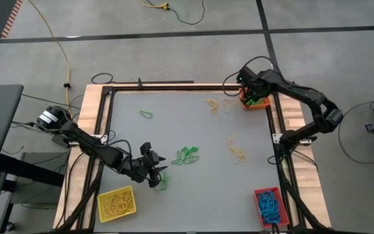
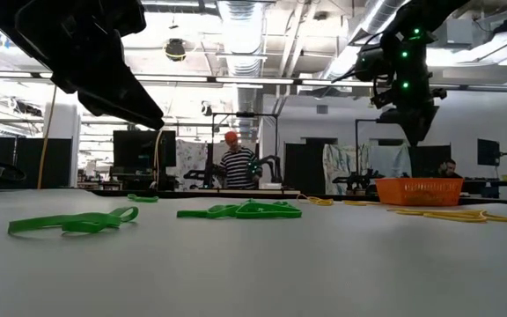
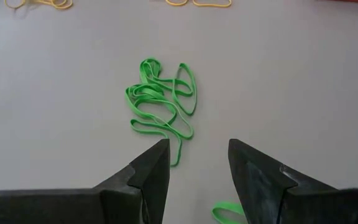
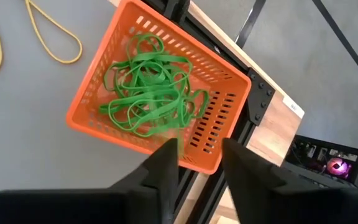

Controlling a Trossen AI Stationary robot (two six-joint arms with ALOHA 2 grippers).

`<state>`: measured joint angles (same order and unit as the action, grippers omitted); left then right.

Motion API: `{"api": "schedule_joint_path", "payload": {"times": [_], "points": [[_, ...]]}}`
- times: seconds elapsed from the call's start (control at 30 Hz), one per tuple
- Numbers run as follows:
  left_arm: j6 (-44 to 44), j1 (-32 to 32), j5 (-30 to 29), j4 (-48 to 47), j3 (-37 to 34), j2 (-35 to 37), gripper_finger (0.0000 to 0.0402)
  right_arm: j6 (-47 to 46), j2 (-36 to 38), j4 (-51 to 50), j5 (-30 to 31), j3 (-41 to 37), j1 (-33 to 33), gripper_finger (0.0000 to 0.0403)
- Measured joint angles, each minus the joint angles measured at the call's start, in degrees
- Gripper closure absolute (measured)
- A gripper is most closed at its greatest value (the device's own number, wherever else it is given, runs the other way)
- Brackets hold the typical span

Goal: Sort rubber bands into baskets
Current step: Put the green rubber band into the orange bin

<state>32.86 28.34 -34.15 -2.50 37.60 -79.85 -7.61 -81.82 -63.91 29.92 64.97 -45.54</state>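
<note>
Green rubber bands (image 4: 145,93) lie heaped in the orange basket (image 4: 219,112) at the bench's far right corner, and my right gripper (image 4: 197,155) hangs over it, fingers apart and empty, so I judge a drop just made. My left gripper (image 3: 197,163), fingers apart, points at the green tangle (image 3: 160,102) mid-bench, calling for a descent onto it; yellow bands (image 1: 237,153) lie well apart, nothing blocks
</note>
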Motion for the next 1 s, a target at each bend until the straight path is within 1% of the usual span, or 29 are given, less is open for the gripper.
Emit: {"api": "schedule_joint_path", "payload": {"times": [0.1, 0.2, 0.33, 0.47, 0.57, 0.73, 1.0], "points": [[0.0, 0.0, 0.0, 0.0, 0.0, 0.0, 0.0248, -0.8, 0.0, -0.1, 0.5, 0.0, 0.1, 0.0207], [0.0, 0.0, 0.0, 0.0, 0.0, 0.0, 0.0248, -1.4, 0.0, -0.1, 0.5, 0.0, 0.2, 0.0195], [0.0, 0.0, 0.0, 0.0, 0.0, 0.0, 0.0248, -1.5, 0.0, -0.2, -2.2, 0.0, 1.7, 0.0194], [-0.3, 0.0, 0.0, 0.0, 0.0, 0.0, 0.0248, -1.1, 0.0, -0.1, -7.5, 0.0, 5.2, 0.0200], [-0.5, 0.0, 0.0, 0.0, 0.0, 0.0, 0.0248, -1.1, 0.0, -0.1, -10.2, 0.0, 9.2, 0.0204], [-0.5, 0.0, 0.0, 0.0, 0.0, 0.0, 0.0248, -1.5, 0.0, -0.1, -12.9, 0.0, 17.5, 0.0206], [-1.8, 0.0, 0.0, 0.0, 0.0, 0.0, 0.0248, -7.6, 0.0, -0.2, -16.6, 0.0, 32.8, 0.0207]]}}
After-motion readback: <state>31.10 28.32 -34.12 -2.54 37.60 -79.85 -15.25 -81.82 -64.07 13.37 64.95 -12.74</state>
